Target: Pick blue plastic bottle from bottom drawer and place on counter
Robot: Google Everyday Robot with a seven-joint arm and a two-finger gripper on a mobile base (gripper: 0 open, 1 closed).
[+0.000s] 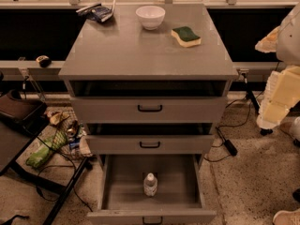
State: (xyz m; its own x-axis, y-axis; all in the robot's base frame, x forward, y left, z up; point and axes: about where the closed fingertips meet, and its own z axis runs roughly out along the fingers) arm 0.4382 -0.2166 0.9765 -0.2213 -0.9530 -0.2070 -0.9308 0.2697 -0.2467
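The blue plastic bottle stands upright in the open bottom drawer, near the middle of its grey floor, white cap up. The drawer is pulled far out toward me. The counter is the grey cabinet top above. My gripper is at the right edge of the view, beside the cabinet above counter height, well away from the bottle and holding nothing that I can see.
On the counter are a white bowl, a green and yellow sponge and a blue packet. The top and middle drawers stand slightly out. Clutter and a black stand lie left; cables lie right.
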